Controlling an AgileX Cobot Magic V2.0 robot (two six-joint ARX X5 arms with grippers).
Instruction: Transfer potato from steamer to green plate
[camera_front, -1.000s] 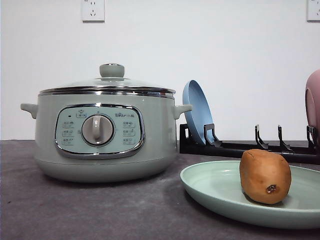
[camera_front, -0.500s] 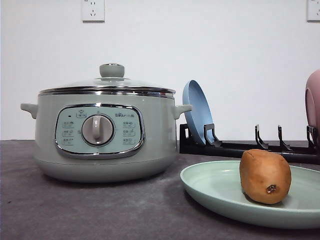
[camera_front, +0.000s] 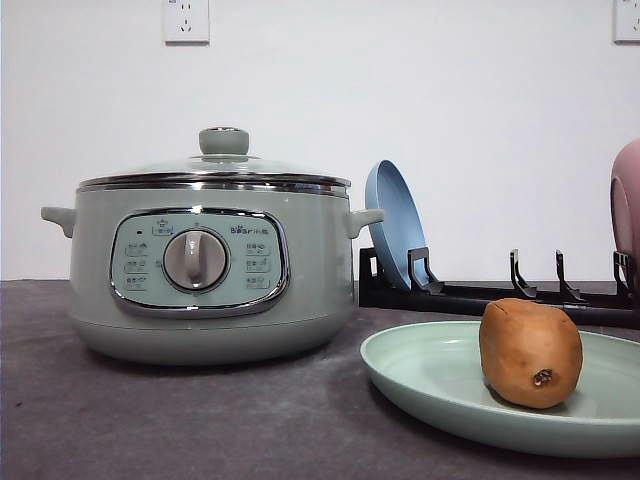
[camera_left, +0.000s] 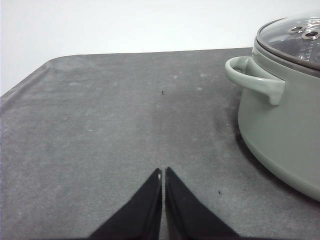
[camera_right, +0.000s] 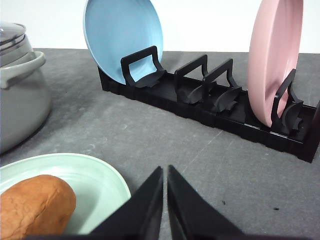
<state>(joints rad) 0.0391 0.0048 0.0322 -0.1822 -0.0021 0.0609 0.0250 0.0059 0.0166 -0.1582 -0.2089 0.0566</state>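
Observation:
The brown-orange potato rests on the green plate at the front right of the table. In the right wrist view the potato lies on the plate just beside my right gripper, which is shut on nothing. The steamer stands at the left with its glass lid on. My left gripper is shut and empty over bare table, apart from the steamer and its side handle.
A black plate rack runs behind the green plate, holding an upright blue plate and a pink plate. The rack has several vacant slots between them. Dark grey cloth covers the table.

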